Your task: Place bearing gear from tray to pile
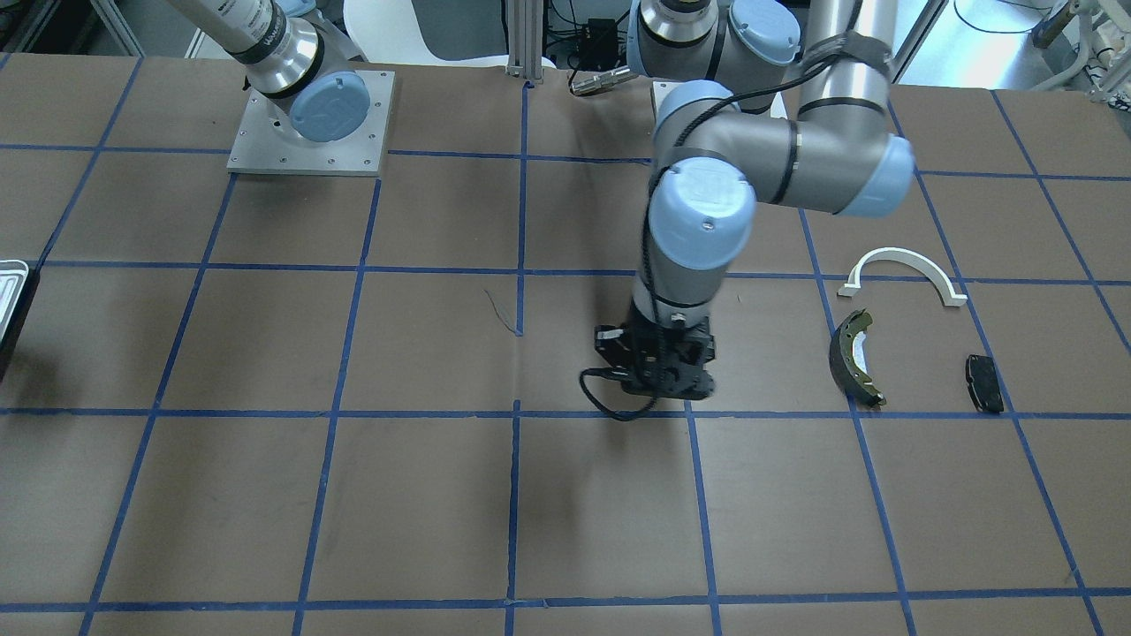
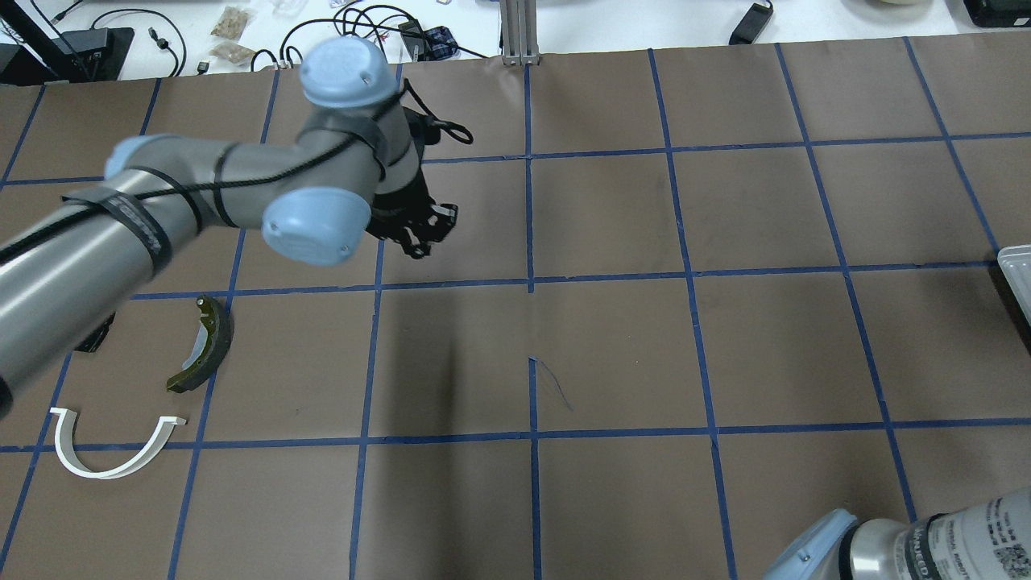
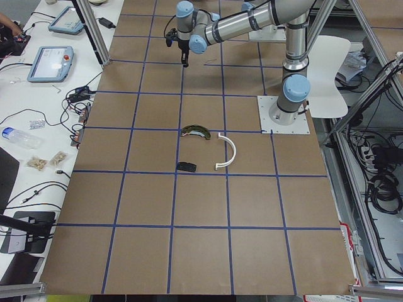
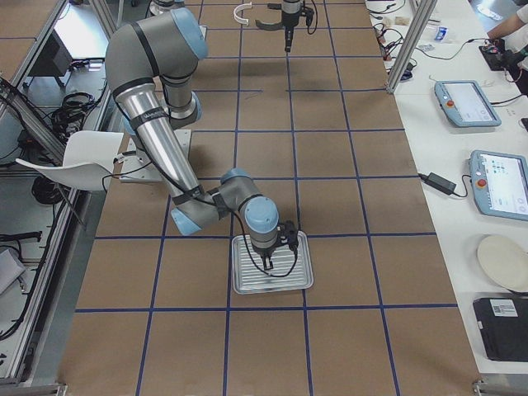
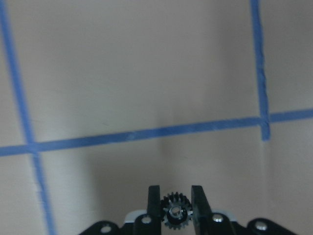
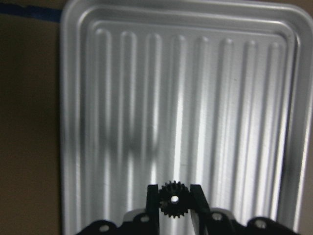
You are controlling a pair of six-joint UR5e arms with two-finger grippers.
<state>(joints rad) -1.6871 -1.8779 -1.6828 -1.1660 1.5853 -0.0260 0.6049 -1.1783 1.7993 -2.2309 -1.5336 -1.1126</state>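
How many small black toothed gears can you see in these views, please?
2. One small black toothed gear is in the left end effector above the brown table; the other in the right end effector over the ribbed silvery tray. More may be hidden.

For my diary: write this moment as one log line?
left tool: shut on gear | right tool: shut on second gear, over tray

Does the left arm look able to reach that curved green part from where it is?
Probably yes. The left gripper, shut on a gear, hangs near the brake shoe; nothing shows between them, and the right gripper is far off over the tray.
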